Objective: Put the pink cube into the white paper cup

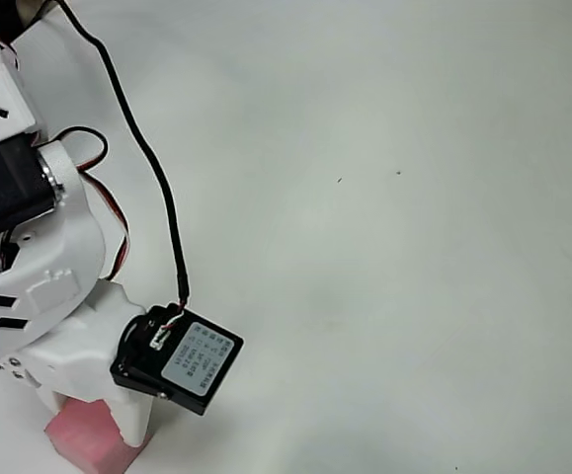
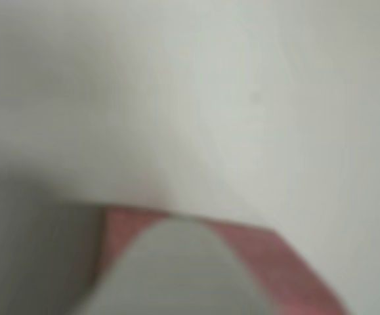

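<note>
Pink foam-like cube [image 1: 86,436], small and matte, sits on the plain white tabletop [image 1: 384,247] at the overhead view's lower left, directly under the white arm's jaws, whose opening cannot be told through wrist-view blur.

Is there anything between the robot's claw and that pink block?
Nothing: in the overhead view the gripper sits right over the pink cube, and in the blurry wrist view a white finger overlaps it.

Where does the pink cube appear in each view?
Overhead view: the pink cube sits at the bottom left edge, partly under the white hand.
Wrist view: the cube lies along the bottom, blurred, behind a pale finger.
Shared landmark: that white finger overlapping the cube.
</note>
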Robot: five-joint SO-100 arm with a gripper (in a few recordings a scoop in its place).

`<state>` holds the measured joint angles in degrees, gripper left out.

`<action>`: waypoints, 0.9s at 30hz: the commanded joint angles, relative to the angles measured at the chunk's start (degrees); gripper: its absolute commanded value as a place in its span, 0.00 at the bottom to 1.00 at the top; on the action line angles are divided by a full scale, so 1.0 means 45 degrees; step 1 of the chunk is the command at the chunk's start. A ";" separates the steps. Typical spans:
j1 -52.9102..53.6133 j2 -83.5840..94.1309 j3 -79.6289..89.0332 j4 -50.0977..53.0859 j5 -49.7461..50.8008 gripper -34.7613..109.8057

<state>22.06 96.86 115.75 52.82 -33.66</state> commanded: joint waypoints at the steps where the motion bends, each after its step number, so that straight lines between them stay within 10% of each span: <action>1: 0.0098 0.0371 -0.0937 -0.0117 -0.0176 0.34; 27: -0.0586 0.0840 -0.8242 0.4570 0.0312 0.34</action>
<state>19.25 97.29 89.38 71.10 -32.34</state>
